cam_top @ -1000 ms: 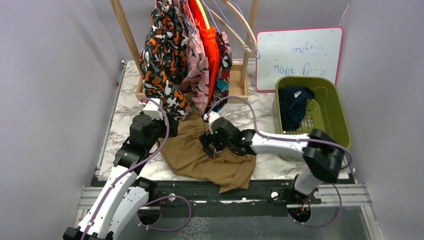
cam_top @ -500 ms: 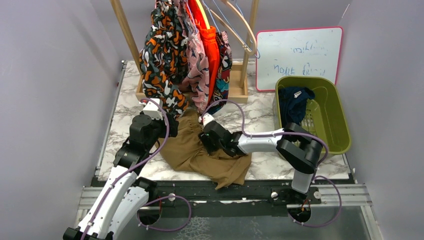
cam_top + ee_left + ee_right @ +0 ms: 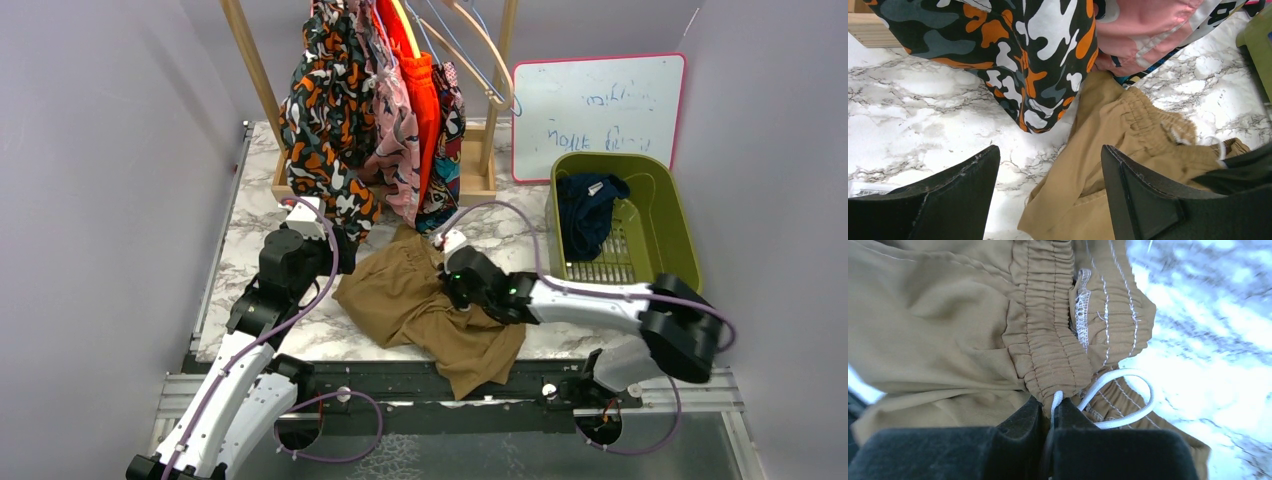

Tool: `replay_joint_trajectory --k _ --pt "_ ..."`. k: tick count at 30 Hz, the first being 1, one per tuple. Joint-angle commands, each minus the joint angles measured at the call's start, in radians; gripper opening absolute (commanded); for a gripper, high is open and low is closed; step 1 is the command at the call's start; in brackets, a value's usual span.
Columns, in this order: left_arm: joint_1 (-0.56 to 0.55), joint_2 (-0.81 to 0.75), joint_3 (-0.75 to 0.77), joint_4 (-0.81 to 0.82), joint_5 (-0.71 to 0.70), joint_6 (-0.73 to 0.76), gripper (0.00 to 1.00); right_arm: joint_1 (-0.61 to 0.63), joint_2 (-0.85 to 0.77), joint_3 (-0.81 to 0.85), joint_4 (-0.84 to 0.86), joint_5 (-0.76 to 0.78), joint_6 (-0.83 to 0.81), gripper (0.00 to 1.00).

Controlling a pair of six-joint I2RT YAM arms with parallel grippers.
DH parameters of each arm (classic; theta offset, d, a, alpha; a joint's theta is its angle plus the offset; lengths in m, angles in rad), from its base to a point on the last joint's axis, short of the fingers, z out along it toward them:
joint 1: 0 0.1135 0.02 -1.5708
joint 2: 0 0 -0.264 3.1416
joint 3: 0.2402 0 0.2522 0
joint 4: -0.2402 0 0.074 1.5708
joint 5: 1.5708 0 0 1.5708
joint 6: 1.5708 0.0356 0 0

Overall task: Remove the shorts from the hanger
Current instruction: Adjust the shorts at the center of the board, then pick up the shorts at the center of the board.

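Observation:
Tan shorts [image 3: 420,310] lie crumpled on the marble table in front of the rack. My right gripper [image 3: 457,288] is shut on their gathered waistband [image 3: 1048,355], with the white drawstring [image 3: 1128,385] pinched between the jaws [image 3: 1050,402]. My left gripper [image 3: 1049,150] hovers open just left of the tan shorts [image 3: 1128,150], holding nothing. On hangers above hang blotch-print shorts [image 3: 320,130], pink print shorts [image 3: 395,150], orange shorts [image 3: 420,90] and multicolour shorts [image 3: 445,170]. The blotch print [image 3: 1038,55] hangs right in front of the left gripper.
A wooden rack [image 3: 255,70] stands at the back on a wooden base [image 3: 475,180], with bare hangers [image 3: 480,50] on its right. A green basket [image 3: 680,230] at the right holds navy shorts [image 3: 588,215]. Behind the basket leans a whiteboard [image 3: 600,110].
My right gripper went from open to shut on the tan shorts' waistband and shifted right, dragging the fabric with it. The left arm has stayed still.

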Motion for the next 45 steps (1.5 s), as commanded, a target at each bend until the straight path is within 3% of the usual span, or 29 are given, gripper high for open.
replay_joint_trajectory --k 1,5,12,15,16,20,24,26,29,31,34,40,44,45 --pt "0.005 -0.009 0.008 0.009 0.015 0.009 0.76 -0.003 -0.214 -0.027 0.009 -0.018 -0.037 0.01" --pt "0.006 -0.014 0.008 0.010 0.015 0.007 0.76 -0.003 -0.285 -0.047 -0.032 -0.084 -0.065 0.06" --pt "0.005 -0.011 0.008 0.009 0.018 0.006 0.76 -0.002 -0.178 -0.032 -0.130 -0.334 -0.074 0.08" --pt "0.004 -0.012 0.007 0.010 0.018 0.006 0.76 -0.002 -0.151 -0.057 -0.120 -0.386 -0.067 0.15" --pt "0.004 -0.011 0.007 0.010 0.017 0.006 0.76 -0.002 -0.148 -0.061 -0.118 -0.394 -0.065 0.20" --pt "0.005 -0.008 0.008 0.010 0.020 0.006 0.76 -0.002 -0.158 -0.044 -0.163 -0.336 -0.067 0.59" --pt "0.005 -0.009 0.008 0.010 0.023 0.006 0.76 -0.002 -0.196 -0.023 -0.195 -0.245 -0.091 0.90" --pt "0.004 -0.006 0.008 0.010 0.020 0.006 0.76 -0.002 -0.211 -0.019 -0.188 -0.194 -0.092 0.99" --pt "0.005 -0.003 0.010 0.009 -0.007 -0.006 0.77 -0.003 -0.206 -0.026 -0.153 -0.113 -0.101 0.99" --pt "0.005 -0.005 0.009 0.008 -0.030 -0.014 0.85 -0.002 -0.165 -0.022 -0.137 -0.074 -0.104 0.99" --pt "0.005 -0.012 0.007 0.011 -0.033 -0.016 0.93 -0.002 -0.056 0.012 -0.141 -0.133 -0.094 0.99" --pt "0.005 -0.009 0.006 0.012 -0.034 -0.013 0.94 -0.003 0.072 0.032 -0.143 -0.254 -0.087 0.99" --pt "0.005 -0.004 0.007 0.010 -0.032 -0.009 0.94 -0.003 0.133 0.008 -0.150 -0.191 -0.019 0.99" --pt "0.005 -0.004 0.007 0.010 -0.028 -0.008 0.94 -0.002 0.154 0.002 -0.138 -0.202 -0.014 0.94"
